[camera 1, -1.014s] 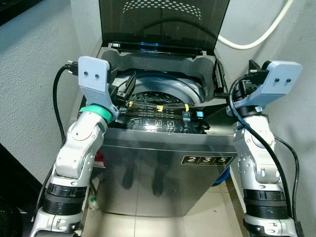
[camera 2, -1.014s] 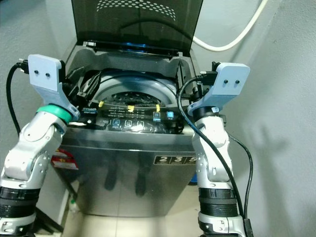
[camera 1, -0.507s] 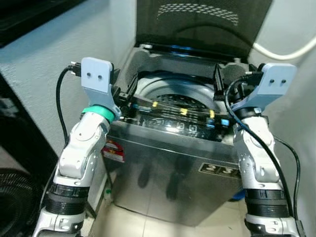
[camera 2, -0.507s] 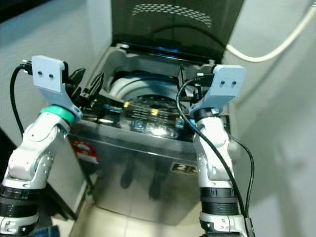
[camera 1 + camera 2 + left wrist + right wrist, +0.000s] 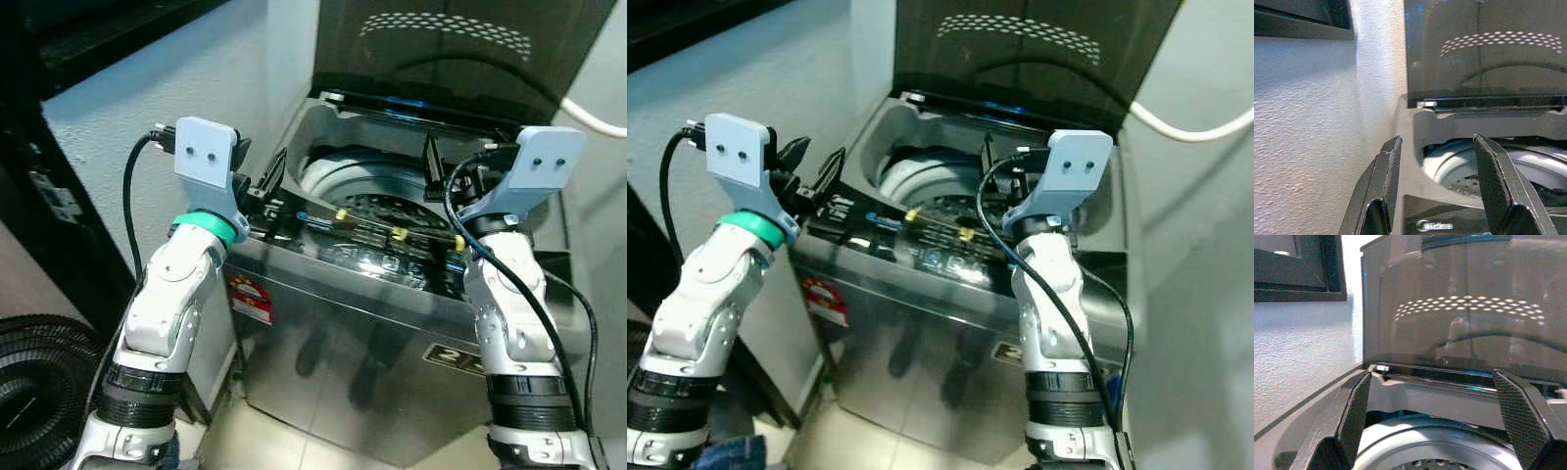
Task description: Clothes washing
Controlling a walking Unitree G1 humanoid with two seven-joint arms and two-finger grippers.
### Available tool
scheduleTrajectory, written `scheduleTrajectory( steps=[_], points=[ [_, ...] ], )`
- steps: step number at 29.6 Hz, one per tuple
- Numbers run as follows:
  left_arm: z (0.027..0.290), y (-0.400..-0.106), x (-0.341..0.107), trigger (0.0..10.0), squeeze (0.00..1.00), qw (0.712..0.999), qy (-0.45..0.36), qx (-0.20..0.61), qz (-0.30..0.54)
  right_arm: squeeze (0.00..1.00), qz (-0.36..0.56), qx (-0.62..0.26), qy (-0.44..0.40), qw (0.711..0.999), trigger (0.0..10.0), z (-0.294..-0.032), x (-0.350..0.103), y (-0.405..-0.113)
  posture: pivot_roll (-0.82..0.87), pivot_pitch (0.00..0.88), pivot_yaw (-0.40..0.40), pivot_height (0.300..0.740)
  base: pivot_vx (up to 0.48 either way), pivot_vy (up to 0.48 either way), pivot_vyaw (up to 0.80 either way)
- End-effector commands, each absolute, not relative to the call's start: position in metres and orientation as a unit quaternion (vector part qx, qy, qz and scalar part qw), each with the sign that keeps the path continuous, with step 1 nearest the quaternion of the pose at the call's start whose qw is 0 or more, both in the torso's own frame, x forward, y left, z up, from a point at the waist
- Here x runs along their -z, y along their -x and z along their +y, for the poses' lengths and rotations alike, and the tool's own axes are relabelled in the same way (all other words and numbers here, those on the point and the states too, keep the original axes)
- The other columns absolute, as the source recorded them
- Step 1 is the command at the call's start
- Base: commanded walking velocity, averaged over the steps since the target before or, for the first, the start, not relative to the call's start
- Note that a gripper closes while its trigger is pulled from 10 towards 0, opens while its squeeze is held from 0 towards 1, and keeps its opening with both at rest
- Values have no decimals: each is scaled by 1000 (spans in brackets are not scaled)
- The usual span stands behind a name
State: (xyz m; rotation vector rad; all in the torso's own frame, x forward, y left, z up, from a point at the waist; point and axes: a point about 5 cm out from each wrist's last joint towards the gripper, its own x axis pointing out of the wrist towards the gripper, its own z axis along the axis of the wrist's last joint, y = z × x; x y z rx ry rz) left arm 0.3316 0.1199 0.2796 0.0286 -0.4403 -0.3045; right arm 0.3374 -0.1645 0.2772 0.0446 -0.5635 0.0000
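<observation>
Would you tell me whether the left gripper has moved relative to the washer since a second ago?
Yes: the left gripper has moved and is now over the washer's front-left corner; the camera shifted too.

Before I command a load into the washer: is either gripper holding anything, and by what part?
Nothing is held. The left gripper and right gripper are both open and empty above the washing machine, whose lid stands open.
</observation>
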Motion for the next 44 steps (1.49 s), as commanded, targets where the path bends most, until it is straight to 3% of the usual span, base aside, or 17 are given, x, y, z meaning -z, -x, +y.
scheduleTrajectory(
  steps=[1, 26, 44],
  points=[
    [117, -332, -278, 10000, 0, 963, -22, 155, -217, 0, -266, 11, -25, 964, 10000, -169, -271, -338, 9, 76, 12, 740, 0, 0, 756],
    [118, -334, -280, 10000, 0, 964, -17, 153, -218, 0, -269, -1, -35, 963, 10000, -164, -271, -336, 10, 79, 18, 740, 0, 0, 0],
    [120, -335, -279, 10000, 0, 965, -16, 151, -215, 0, -268, -10, -19, 963, 10000, -160, -269, -336, 9, 74, 21, 740, -417, 0, 0]
  ],
)
